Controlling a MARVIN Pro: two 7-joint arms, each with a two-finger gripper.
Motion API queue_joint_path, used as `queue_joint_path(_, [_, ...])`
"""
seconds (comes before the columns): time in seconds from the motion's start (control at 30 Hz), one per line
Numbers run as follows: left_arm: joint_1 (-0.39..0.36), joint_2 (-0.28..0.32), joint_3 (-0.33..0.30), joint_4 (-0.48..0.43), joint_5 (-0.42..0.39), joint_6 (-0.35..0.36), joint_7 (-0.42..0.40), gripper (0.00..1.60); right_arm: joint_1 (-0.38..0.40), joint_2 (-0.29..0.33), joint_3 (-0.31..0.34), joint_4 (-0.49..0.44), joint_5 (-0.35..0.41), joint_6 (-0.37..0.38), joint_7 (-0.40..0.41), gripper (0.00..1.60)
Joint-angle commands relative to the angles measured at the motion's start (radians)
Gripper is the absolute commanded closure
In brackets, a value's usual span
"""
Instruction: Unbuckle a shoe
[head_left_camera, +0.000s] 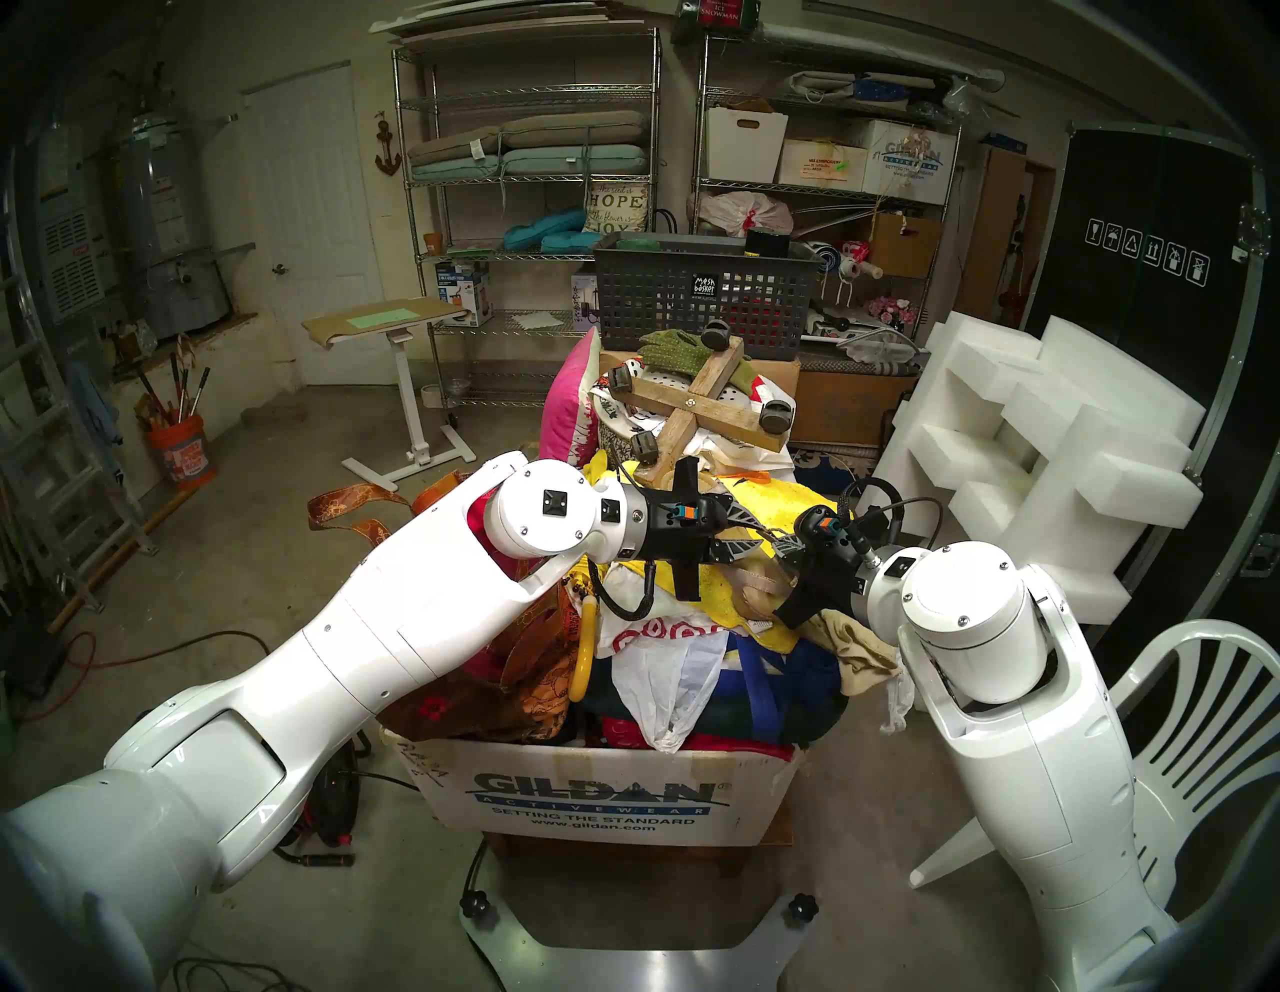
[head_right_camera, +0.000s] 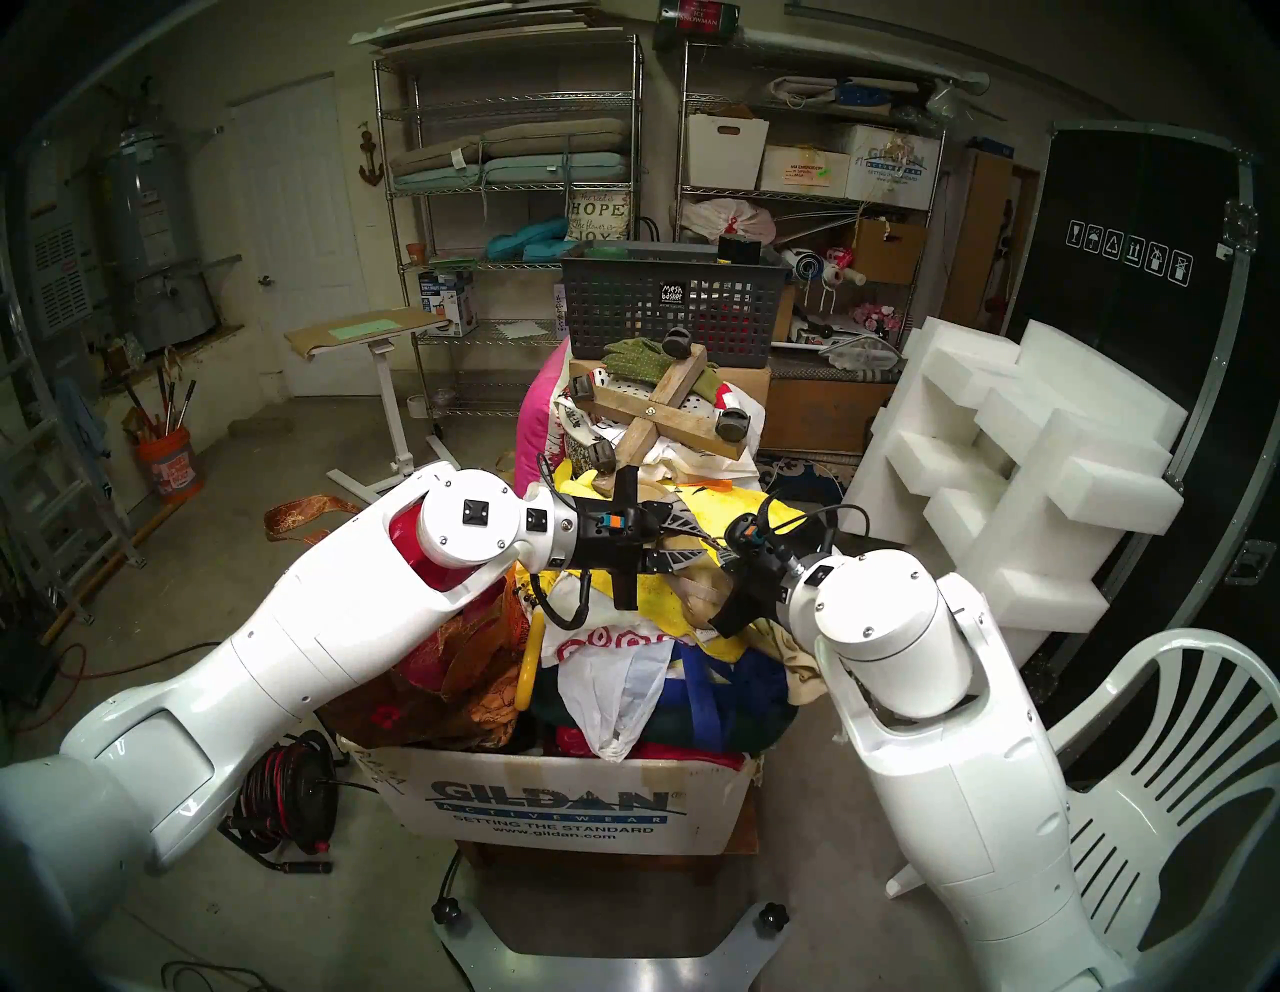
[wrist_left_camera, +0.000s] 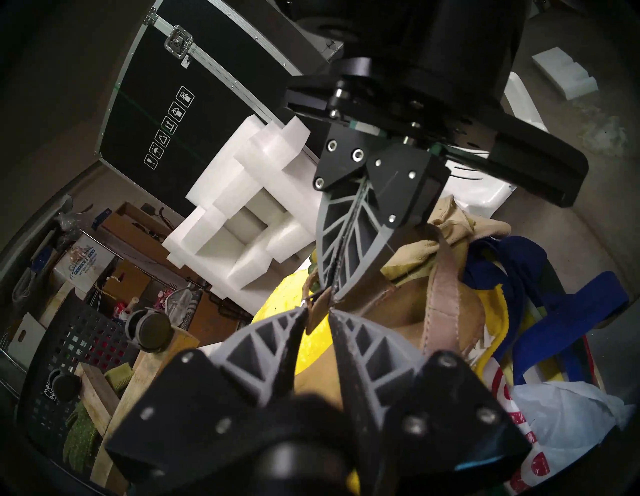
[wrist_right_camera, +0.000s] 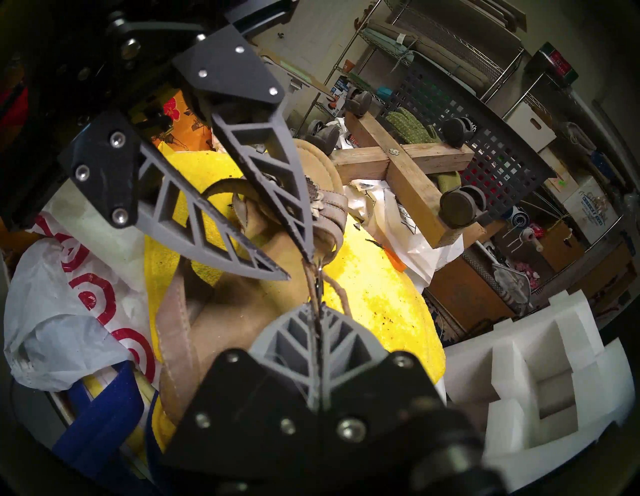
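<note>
While the heaped cardboard box crowds everything below, the tan sandal lies on a fuzzy yellow towel atop the pile, between both tools. A crinkly white plastic bag with red rings presses in beside it, and a rough wooden cross on caster wheels sits just behind. The right gripper is pinched tight on the thin ankle strap; the left gripper stands narrowly parted, ribbed grey fingers flanking the strap's end.
</note>
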Motion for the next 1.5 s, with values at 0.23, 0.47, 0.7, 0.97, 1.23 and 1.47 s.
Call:
queue_joint_path(0.23, [-0.018,-0.011,-0.001,0.008,-0.009,-0.004,-0.016,0.99,0.0,0.045,-0.019,-0.021,-0.04,-0.084,-0.017,1.6])
queue_joint_path(0.47, [-0.023,-0.017,0.002,0.012,-0.007,-0.001,-0.027,0.97,-0.027,0.069,-0.042,-0.027,-0.095,-0.153,-0.066,1.6])
queue_joint_path(0.7, [-0.023,-0.02,0.0,0.009,-0.002,0.003,-0.028,0.95,-0.051,0.066,-0.047,-0.03,-0.129,-0.198,-0.121,1.6])
queue_joint_path(0.97, [-0.019,-0.013,-0.002,-0.002,-0.001,0.011,-0.026,0.92,-0.094,0.068,-0.078,-0.018,-0.198,-0.275,-0.23,1.6])
queue_joint_path(1.23, [-0.014,-0.009,-0.001,-0.007,-0.001,0.016,-0.025,0.92,-0.106,0.067,-0.092,-0.011,-0.222,-0.306,-0.278,1.6])
queue_joint_path(1.47, [-0.01,-0.008,0.0,-0.009,0.001,0.016,-0.023,0.92,-0.109,0.065,-0.096,-0.014,-0.229,-0.317,-0.287,1.6])
